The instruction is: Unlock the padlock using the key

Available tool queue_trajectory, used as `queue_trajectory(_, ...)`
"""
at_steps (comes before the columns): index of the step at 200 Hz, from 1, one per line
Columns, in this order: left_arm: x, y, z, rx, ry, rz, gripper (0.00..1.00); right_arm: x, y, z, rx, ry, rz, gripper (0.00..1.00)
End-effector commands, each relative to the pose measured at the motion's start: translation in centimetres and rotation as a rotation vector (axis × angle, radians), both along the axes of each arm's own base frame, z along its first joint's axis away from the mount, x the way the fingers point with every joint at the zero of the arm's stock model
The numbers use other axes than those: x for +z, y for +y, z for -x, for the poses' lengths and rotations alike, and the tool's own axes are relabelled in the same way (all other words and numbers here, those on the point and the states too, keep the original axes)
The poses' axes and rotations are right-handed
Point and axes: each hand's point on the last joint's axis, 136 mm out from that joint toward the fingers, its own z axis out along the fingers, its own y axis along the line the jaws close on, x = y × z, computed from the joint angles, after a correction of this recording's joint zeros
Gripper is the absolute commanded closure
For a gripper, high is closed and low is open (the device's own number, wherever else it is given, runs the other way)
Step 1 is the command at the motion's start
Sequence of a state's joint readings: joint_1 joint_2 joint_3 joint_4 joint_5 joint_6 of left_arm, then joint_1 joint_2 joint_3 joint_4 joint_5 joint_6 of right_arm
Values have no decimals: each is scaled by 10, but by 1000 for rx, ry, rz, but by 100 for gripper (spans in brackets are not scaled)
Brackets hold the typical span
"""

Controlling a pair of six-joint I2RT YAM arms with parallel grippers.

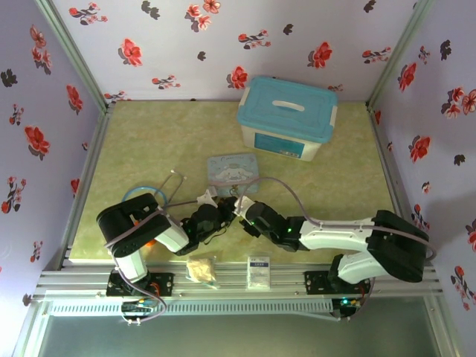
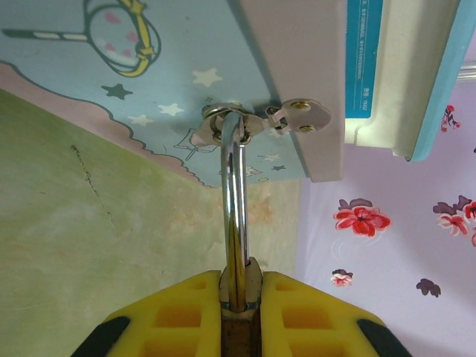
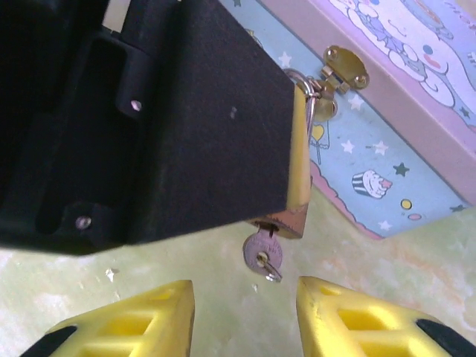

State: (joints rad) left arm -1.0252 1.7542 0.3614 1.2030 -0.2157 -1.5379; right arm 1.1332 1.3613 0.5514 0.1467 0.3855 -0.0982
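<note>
My left gripper is shut on the brass padlock, with a yellow pad on each side of its body. The silvery shackle runs up through the hasp of the pastel cartoon tin. In the right wrist view the left gripper's black housing covers most of the padlock. The small grey key sticks out of the padlock's underside. My right gripper is open just short of the key, touching nothing. From above, both grippers meet in front of the tin.
A white box with a blue lid stands at the back right. The blue-tubed stethoscope lies just behind the left arm's shoulder. A crumpled pale object and a white card rest on the front rail. Flowered walls enclose the green mat.
</note>
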Motion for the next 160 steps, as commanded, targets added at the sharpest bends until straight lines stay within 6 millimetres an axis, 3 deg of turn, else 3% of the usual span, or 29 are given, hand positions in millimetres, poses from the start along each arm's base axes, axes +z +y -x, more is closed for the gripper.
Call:
queue_trajectory(1, 28, -3, -1, -10, -71, 64, 100, 16, 10, -13, -20, -103, -23, 62)
queue_trajectory(47, 27, -4, 1, -19, -58, 78, 100, 8, 18, -23, -57, -120, -4, 71)
queue_trajectory(91, 30, -4, 2, -20, -56, 90, 100, 6, 22, -25, -84, -118, -67, 88)
queue_trajectory(112, 30, -4, 2, -17, -52, 91, 100, 8, 25, -23, -88, -75, -145, 94)
queue_trajectory(160, 31, -2, 2, -16, -55, 94, 100, 12, 22, -22, -107, 57, -380, 96)
